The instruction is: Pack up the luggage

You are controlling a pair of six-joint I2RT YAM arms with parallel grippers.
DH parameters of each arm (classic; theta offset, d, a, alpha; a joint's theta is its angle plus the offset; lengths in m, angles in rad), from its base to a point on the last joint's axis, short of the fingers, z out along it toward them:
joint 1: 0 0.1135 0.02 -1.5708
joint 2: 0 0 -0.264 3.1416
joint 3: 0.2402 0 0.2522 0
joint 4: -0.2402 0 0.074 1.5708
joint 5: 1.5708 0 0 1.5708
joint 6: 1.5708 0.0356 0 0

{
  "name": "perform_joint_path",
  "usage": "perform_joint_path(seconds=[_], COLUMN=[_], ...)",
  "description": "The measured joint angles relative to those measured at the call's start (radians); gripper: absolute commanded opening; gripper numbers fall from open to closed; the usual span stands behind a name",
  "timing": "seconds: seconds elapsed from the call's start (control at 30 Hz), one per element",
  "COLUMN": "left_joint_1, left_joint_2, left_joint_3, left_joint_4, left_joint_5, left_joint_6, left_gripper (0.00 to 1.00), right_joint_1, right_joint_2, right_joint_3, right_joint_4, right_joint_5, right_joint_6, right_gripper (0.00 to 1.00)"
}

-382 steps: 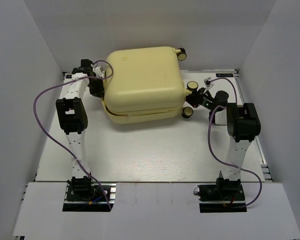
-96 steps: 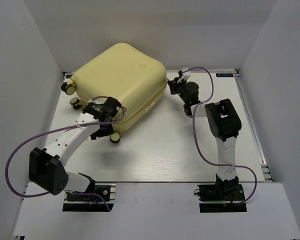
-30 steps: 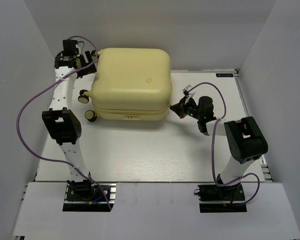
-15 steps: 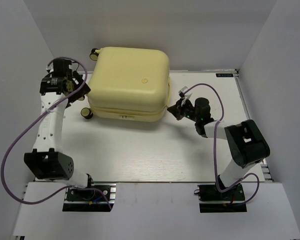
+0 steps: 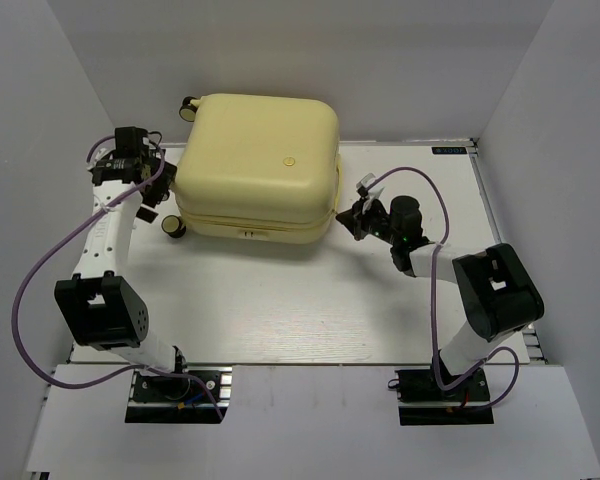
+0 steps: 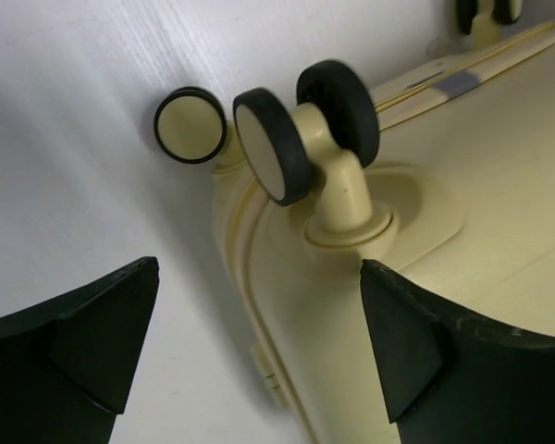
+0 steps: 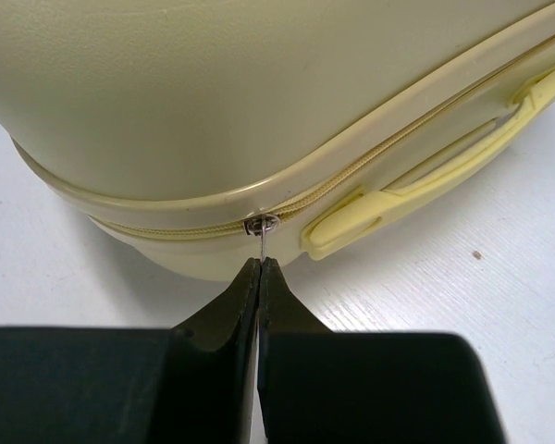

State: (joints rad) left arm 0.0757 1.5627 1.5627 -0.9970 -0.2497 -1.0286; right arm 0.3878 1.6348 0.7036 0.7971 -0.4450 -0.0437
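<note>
Suitcase lay closed on the table, toward its far edge. My left claw was spread wide at the suitcase's wheel end, gripping nothing. My right claw, at the suitcase's opp. end, was pinched tight on the zipper pull, w/ the handle just beside it.

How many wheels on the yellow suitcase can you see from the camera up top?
2. The far wheel sticks out at the back left corner of the luggage. The near wheel sits at its front left corner. More may be hidden from this view.
</note>
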Motion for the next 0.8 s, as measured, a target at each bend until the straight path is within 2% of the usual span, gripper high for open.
perform_joint_path(seconds=[0.23, 0.33, 0.4, 0.5, 0.53, 0.6, 0.63, 0.67, 0.8], left_joint_1=[0.009, 0.010, 0.010, 0.010, 0.008, 0.011, 0.011, 0.011, 0.013], left_joint_2=[0.004, 0.036, 0.078, 0.165, 0.198, 0.231, 0.240, 0.249, 0.259], left_joint_3=[-0.048, -0.047, -0.040, 0.016, 0.042, 0.082, 0.090, 0.095, 0.097], left_joint_4=[0.101, 0.137, 0.174, 0.195, 0.192, 0.178, 0.183, 0.190, 0.215], left_joint_5=[0.002, 0.003, 0.012, 0.021, 0.019, 0.021, 0.023, 0.023, 0.029], left_joint_6=[-0.121, -0.146, -0.158, -0.164, -0.166, -0.190, -0.183, -0.180, -0.144], left_gripper=[0.96, 0.85, 0.73, 0.61, 0.45, 0.27, 0.07, 0.00, 0.00], right_joint_1=[0.001, 0.002, 0.003, 0.003, 0.003, 0.005, 0.008, 0.011, 0.014], right_joint_2=[-0.002, -0.002, -0.002, -0.002, -0.002, -0.002, -0.002, -0.002, -0.002], right_joint_3=[0.000, 0.000, 0.000, 0.000, 0.000, 0.000, 0.000, 0.000, 0.000], right_joint_4=[-0.011, -0.011, -0.011, -0.012, -0.012, -0.011, -0.012, -0.012, -0.010], right_joint_5=[0.005, 0.006, 0.006, 0.009, 0.009, 0.008, 0.009, 0.009, 0.029], right_joint_6=[-0.039, -0.043, -0.043, -0.043, -0.044, -0.043, -0.043, -0.042, -0.033], right_gripper=[0.00, 0.00, 0.00, 0.00, 0.00, 0.00, 0.00, 0.00, 0.00])
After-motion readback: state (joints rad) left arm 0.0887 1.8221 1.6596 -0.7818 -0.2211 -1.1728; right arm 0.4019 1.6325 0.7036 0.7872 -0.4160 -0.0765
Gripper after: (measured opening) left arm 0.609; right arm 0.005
